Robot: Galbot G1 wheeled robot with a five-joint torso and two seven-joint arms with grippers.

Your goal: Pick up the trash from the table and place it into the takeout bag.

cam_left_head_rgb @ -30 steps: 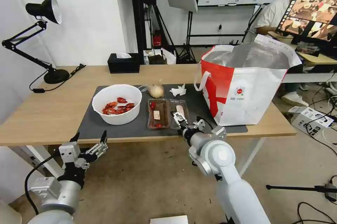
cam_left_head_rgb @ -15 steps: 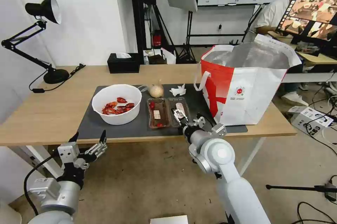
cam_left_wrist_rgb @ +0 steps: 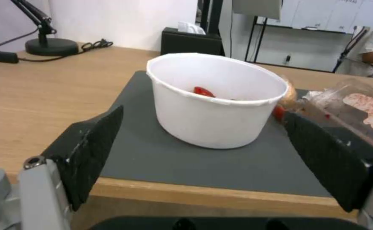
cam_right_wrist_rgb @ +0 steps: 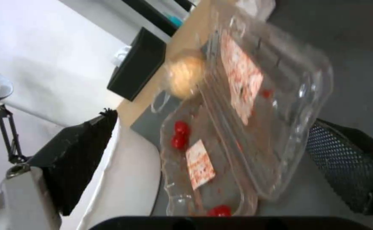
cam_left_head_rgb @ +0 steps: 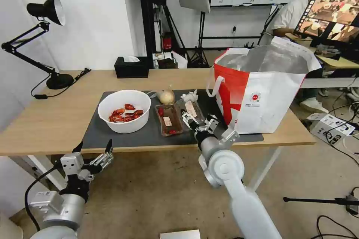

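Observation:
A clear two-part tray [cam_left_head_rgb: 170, 119] of scraps lies on the dark mat [cam_left_head_rgb: 112, 138] of the table [cam_left_head_rgb: 48, 119]. Its right half [cam_left_head_rgb: 190, 110] is tipped up off the mat. My right gripper [cam_left_head_rgb: 197, 121] stands open around the tray's near end [cam_right_wrist_rgb: 237, 127], its black fingers [cam_right_wrist_rgb: 80, 153] wide apart on either side. The white bowl [cam_left_head_rgb: 124, 111] of red shells sits left of the tray. Behind are the beige lump [cam_left_head_rgb: 166, 97] and the crumpled tissue [cam_left_head_rgb: 192, 95]. The takeout bag [cam_left_head_rgb: 261, 93] stands open at the right. My left gripper [cam_left_head_rgb: 93, 153] hangs open just in front of the table's front edge, facing the bowl [cam_left_wrist_rgb: 214, 102].
A black tissue box [cam_left_head_rgb: 131, 67] sits at the table's back edge and a black desk lamp [cam_left_head_rgb: 52, 44] at the back left. Bare wood lies left of the mat. Behind the bag stands another desk with a monitor [cam_left_head_rgb: 333, 11].
My right gripper has pushed forward over the mat and rolled. The tray's right half has risen and tilted. The left arm has barely shifted.

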